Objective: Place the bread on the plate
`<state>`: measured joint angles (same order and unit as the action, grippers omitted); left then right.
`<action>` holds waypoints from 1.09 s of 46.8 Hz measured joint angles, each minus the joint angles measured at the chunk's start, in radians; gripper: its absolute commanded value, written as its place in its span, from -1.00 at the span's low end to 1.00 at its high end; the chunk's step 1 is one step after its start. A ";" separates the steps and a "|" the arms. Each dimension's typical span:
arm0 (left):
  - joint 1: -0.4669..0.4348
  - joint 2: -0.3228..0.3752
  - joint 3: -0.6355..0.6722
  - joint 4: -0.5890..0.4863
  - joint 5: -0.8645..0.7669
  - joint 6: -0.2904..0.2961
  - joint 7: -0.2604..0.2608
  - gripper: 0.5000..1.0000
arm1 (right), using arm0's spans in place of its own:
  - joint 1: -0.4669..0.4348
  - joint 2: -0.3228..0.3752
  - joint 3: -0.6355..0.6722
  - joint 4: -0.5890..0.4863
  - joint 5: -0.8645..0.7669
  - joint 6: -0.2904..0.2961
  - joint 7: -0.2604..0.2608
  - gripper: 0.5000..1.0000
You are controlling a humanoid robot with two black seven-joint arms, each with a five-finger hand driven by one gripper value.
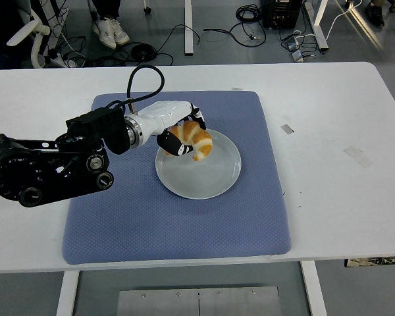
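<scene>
Bread (pixel 196 140) in left robot hand (pixel 182 135) over plate (pixel 210 178)

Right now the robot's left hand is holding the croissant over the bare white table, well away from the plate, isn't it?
Not quite. The left hand does hold the croissant, but the head view shows it over the white plate, at its upper left part, not over bare table. The plate sits on the blue mat.
</scene>
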<state>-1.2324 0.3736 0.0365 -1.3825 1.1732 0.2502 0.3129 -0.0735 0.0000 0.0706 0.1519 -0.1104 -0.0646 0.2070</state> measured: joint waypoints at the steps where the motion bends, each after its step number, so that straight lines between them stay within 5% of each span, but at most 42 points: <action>1: 0.001 -0.001 0.000 0.000 0.000 0.000 0.000 -0.74 | 0.000 0.000 0.000 0.000 0.000 0.000 0.000 1.00; 21: 0.020 -0.018 0.036 0.004 0.000 -0.002 0.000 -0.66 | -0.001 0.000 0.000 0.000 0.000 0.000 0.000 1.00; 23: 0.020 -0.018 0.036 0.004 0.000 -0.002 0.000 -0.55 | -0.001 0.000 0.000 0.000 0.000 0.000 0.000 1.00; 28: 0.021 -0.018 0.030 0.003 -0.005 -0.002 0.000 0.36 | 0.000 0.000 0.000 0.000 0.000 0.000 0.000 1.00; 33: 0.021 -0.017 0.017 0.000 -0.016 -0.002 -0.001 0.88 | -0.001 0.000 0.000 0.000 0.000 0.000 0.000 1.00; 51: 0.021 -0.008 -0.039 -0.009 -0.068 -0.011 -0.024 0.91 | 0.000 0.000 0.000 0.000 0.000 0.000 0.000 1.00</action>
<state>-1.2116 0.3651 -0.0025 -1.3915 1.1048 0.2393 0.2891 -0.0737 0.0000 0.0706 0.1518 -0.1104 -0.0643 0.2070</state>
